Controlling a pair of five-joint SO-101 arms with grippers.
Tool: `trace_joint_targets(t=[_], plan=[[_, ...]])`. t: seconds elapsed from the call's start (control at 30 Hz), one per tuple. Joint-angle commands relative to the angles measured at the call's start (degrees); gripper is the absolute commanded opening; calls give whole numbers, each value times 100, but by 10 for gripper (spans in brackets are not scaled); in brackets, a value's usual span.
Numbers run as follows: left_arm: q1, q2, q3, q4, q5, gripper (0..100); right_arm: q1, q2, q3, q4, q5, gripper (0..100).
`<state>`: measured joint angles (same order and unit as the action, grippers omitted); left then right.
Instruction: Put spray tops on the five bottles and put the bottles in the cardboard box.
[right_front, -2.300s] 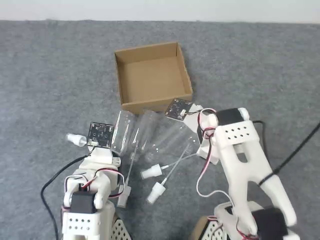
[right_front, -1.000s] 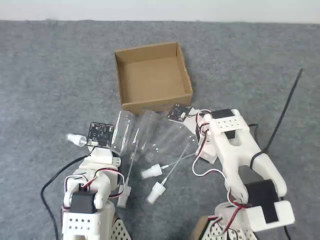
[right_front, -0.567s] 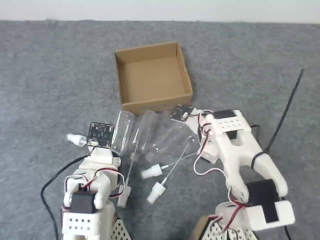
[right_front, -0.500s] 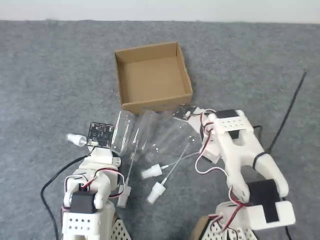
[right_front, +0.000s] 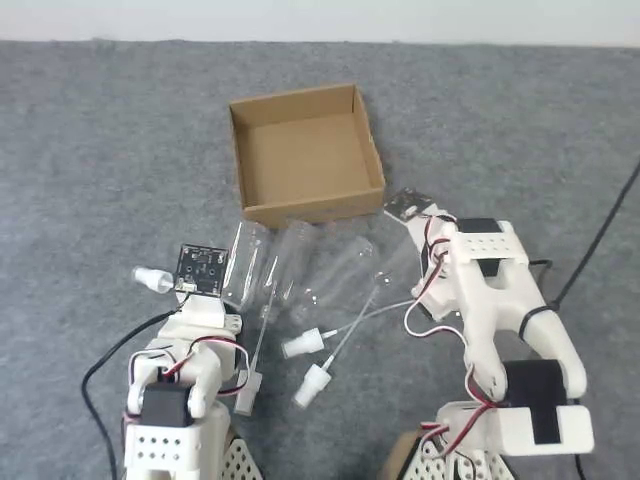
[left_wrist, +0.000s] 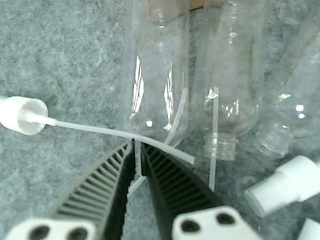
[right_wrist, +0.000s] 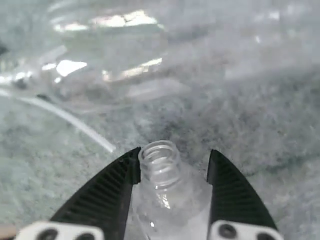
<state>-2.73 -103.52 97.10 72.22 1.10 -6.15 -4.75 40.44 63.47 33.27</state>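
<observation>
Right pincer (right_wrist: 174, 153) had its fingers either side of a clear bottle (right_wrist: 165, 200) just below its neck, left pincer (left_wrist: 137, 146) was closed on nothing near a spray top (left_wrist: 22, 115) tube, other bottles (right_front: 300, 265) lay between them on the grey surface (right_front: 120, 150), just near of the cardboard box (right_front: 315, 208).

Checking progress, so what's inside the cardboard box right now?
Only the bare brown floor of the cardboard box shows, with no bottles in it. Its near wall hides a thin strip of floor behind it. The clear bottles lie outside on the carpet, in front of that wall.
</observation>
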Motion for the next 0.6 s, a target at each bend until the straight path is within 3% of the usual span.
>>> trace_joint_targets(t=[0.0, 0.47, 0.57], plan=[[-9, -79, -57, 18, 62, 17, 84, -136, -431, -84, -791, 170], [-9, -79, -57, 18, 62, 17, 40, -92, -519, -286, -1020, 175], [-9, -79, -57, 18, 62, 17, 31, -119, -519, -268, -1020, 225]])
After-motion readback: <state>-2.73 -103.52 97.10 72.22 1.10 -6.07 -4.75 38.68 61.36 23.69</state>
